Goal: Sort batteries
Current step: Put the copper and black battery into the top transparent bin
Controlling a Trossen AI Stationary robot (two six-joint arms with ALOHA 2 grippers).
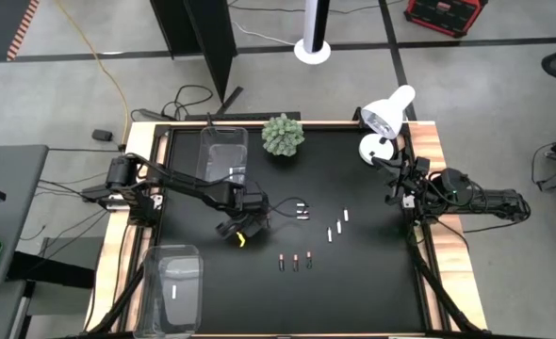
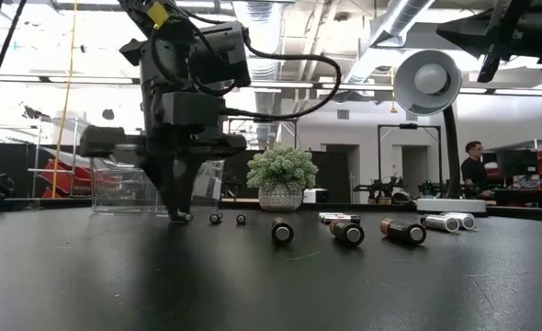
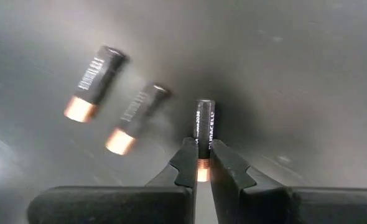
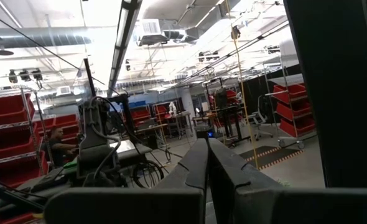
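While the left gripper (image 3: 200,163) stands low over the black worktop (image 1: 372,273), its fingers (image 3: 182,163) pinch the copper end of a dark battery (image 3: 204,127) printed with white lettering; the rest of that cell lies on the worktop, pointing away from the fingers. Two more dark cells (image 3: 134,118) with copper-orange ends lie just beside it, roughly parallel and apart from one another. Seen from above, the left gripper (image 1: 241,229) sits left of centre, with three pale cells (image 1: 302,210) just to its right, three pale cells (image 1: 337,226) further right in a slanting line, and three dark cells (image 1: 296,262) in a row nearer the front edge. One clear bin (image 1: 223,151) stands at the back left, a second bin (image 1: 173,285) at the front left. The right gripper (image 4: 206,163) waits raised at the right edge, fingers pressed together.
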